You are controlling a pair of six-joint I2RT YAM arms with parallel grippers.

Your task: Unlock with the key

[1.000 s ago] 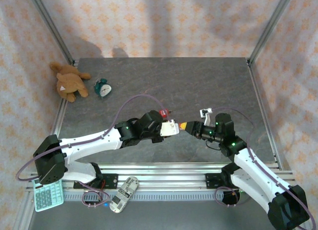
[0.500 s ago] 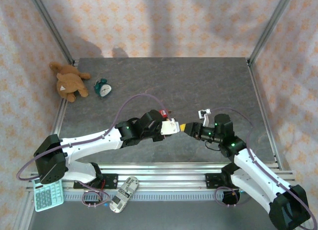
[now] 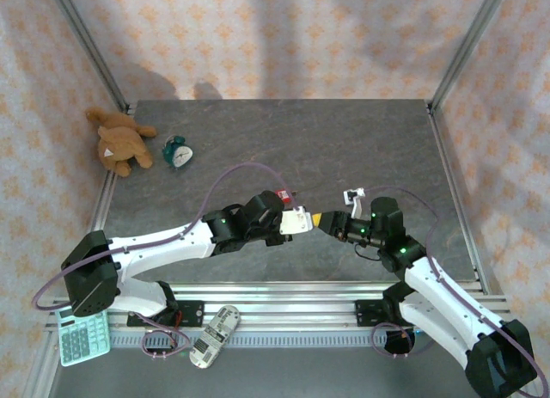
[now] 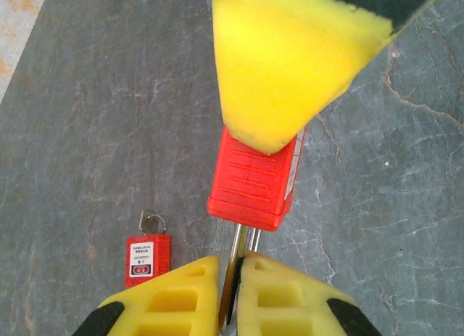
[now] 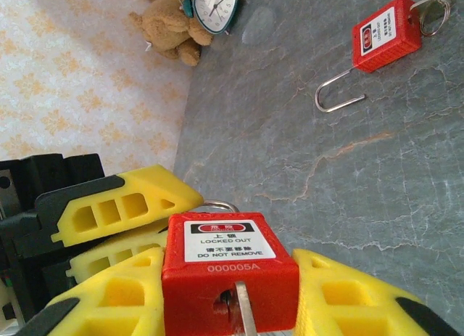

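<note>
We judge the key (image 4: 233, 267) thin and slippery. Our left fingers (image 4: 304, 278) close on the shackle, and our right fingers (image 5: 348, 292) clamp the rigid padlock (image 5: 230, 274).

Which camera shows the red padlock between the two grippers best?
The right wrist view: the red padlock sits close up, label readable, key in its keyhole. The left wrist view gives its ribbed side, partly covered by a yellow finger. From the top external view it is too small to make out.
</note>
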